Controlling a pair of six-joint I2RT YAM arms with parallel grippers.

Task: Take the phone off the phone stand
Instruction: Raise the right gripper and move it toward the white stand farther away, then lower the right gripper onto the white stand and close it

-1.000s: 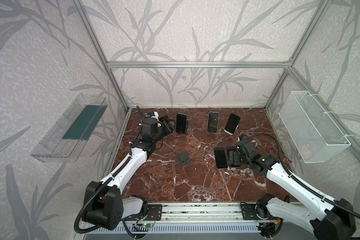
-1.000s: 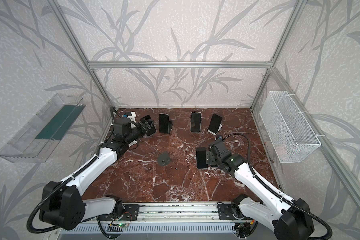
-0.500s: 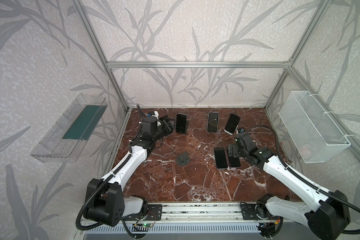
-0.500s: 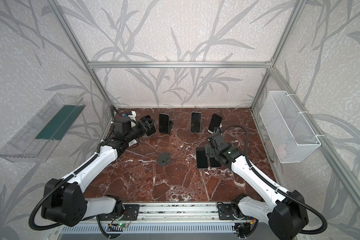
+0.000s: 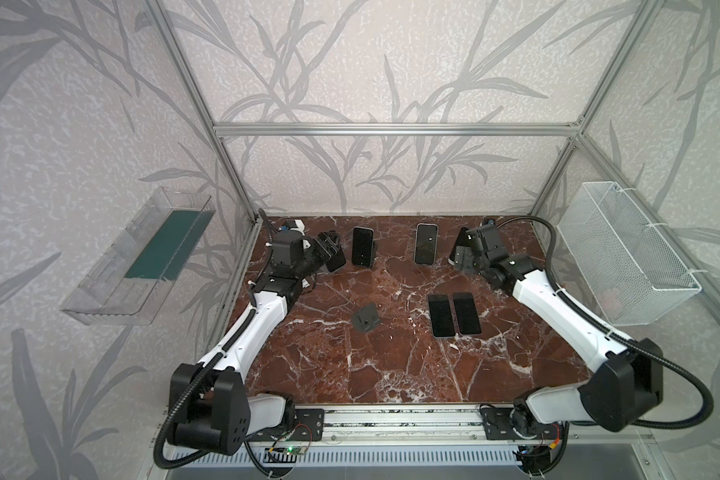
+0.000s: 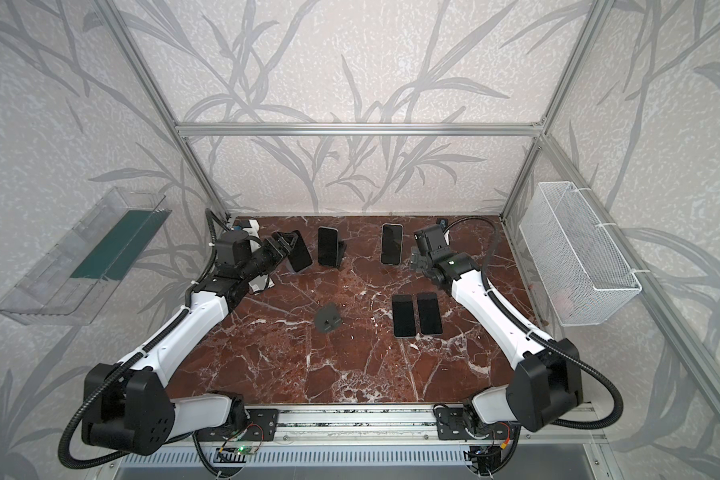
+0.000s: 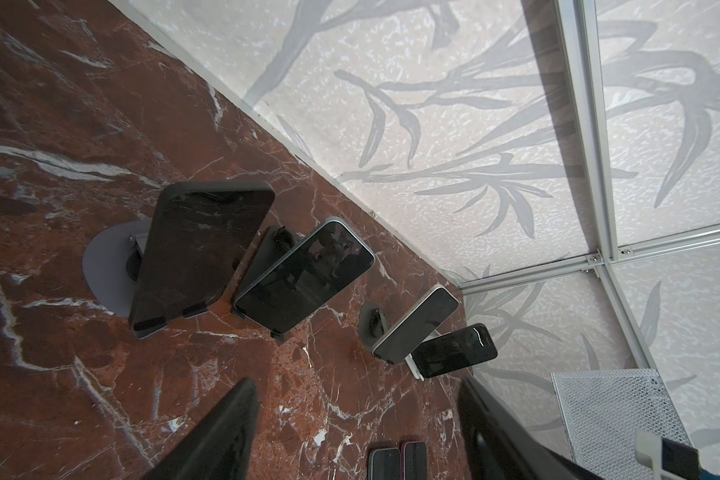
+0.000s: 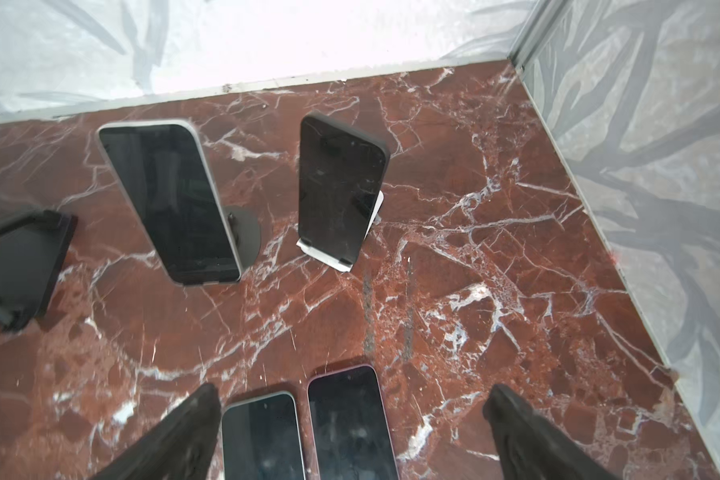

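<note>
Partly done, by the look of it. Two flat phones (image 5: 454, 316) already off, lying side by side on the desk (image 5: 391, 374), with an empty stand (image 5: 366, 319) near the middle. Four more propped on stands along the back, none lifted yet.

Left pincer (image 7: 356, 382) open and empty, pointed at the leftmost phone (image 7: 202, 253), just short of it. Right pincer (image 8: 354, 390) spread wide, holding nothing, facing the black phone (image 8: 339, 187) on the white stand (image 8: 341, 259), not touching it.

Left to do: closing on a propped phone, lifting it clear of the stand's lip, laying it down.
</note>
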